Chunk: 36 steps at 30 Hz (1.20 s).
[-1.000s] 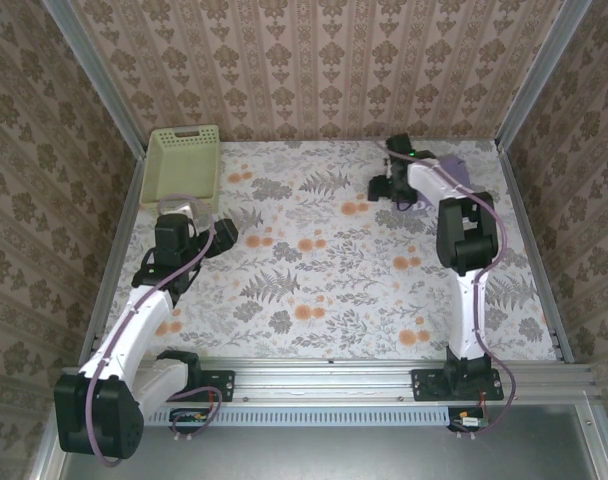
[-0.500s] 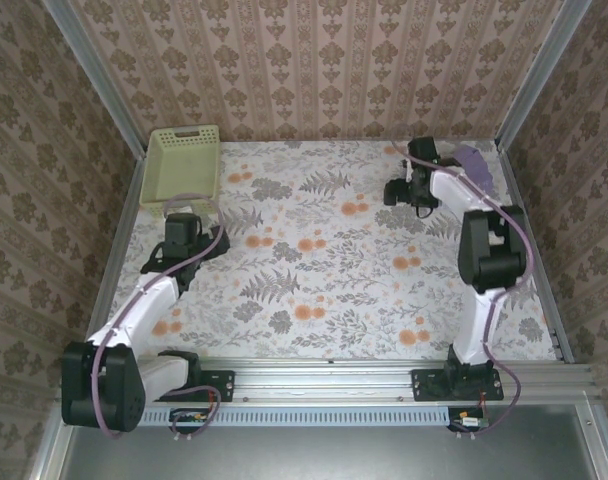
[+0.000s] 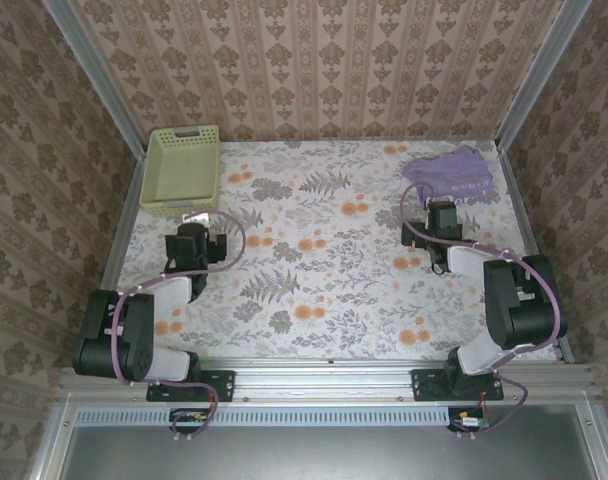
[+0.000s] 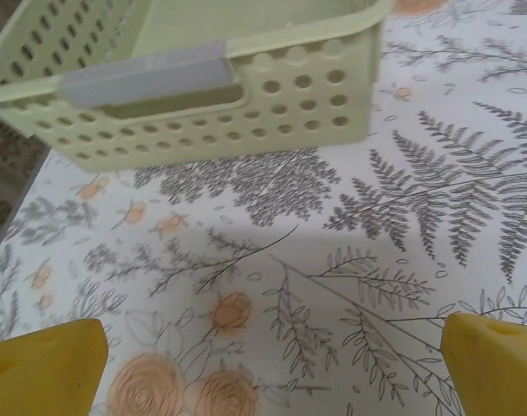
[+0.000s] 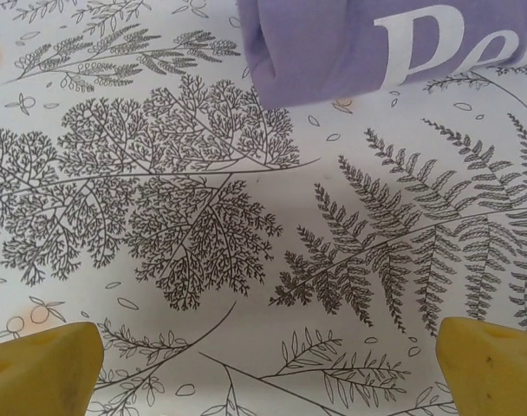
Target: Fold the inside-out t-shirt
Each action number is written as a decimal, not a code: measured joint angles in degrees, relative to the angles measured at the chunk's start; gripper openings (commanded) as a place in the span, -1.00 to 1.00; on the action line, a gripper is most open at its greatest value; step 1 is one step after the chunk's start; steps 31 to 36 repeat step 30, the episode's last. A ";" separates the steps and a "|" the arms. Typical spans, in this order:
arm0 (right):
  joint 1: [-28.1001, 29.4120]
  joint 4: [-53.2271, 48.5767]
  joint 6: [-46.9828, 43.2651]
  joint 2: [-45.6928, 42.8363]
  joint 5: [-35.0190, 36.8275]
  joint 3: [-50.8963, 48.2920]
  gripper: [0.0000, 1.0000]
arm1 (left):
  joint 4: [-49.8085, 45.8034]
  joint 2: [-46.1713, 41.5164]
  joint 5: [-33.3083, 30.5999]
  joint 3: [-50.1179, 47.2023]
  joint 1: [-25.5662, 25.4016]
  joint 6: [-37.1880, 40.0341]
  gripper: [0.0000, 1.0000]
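Flowered cloth covered the desk (image 3: pixel 314 290), with patterned wallpaper closing it in on three sides. At the far right corner lay the t-shirt (image 3: pixel 449 172), a bunched purple heap whose folds were too small to read from above. The right wrist camera caught just its near edge (image 5: pixel 333 52), rolled over on itself, with white lettering cut off by the right edge of the frame. The right hand (image 3: pixel 442 210) sat just on the near side of it, not touching. Its yellow fingertips (image 5: pixel 38 368) stood spread wide, cropped at the bottom corners, with bare desk between them. Across the desk, the left hand (image 3: pixel 194 222) was likewise spread and pinching nothing (image 4: pixel 268 364), facing the pale green basket (image 3: pixel 181 170) in the far left corner. The basket's near wall (image 4: pixel 203 78) hid most of its inside, and its far side was cut off.
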 measured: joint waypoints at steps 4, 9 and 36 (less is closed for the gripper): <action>-1.27 11.93 -1.38 -1.29 -3.43 -5.99 1.00 | 14.16 4.94 5.35 -3.28 3.52 1.77 1.00; -3.54 25.83 -2.12 -2.10 -8.15 -14.56 1.00 | 21.81 8.87 9.25 -6.21 6.91 1.75 1.00; -2.27 33.31 -2.51 -2.01 -8.20 -14.88 1.00 | 23.06 8.83 5.75 -3.69 6.99 0.57 1.00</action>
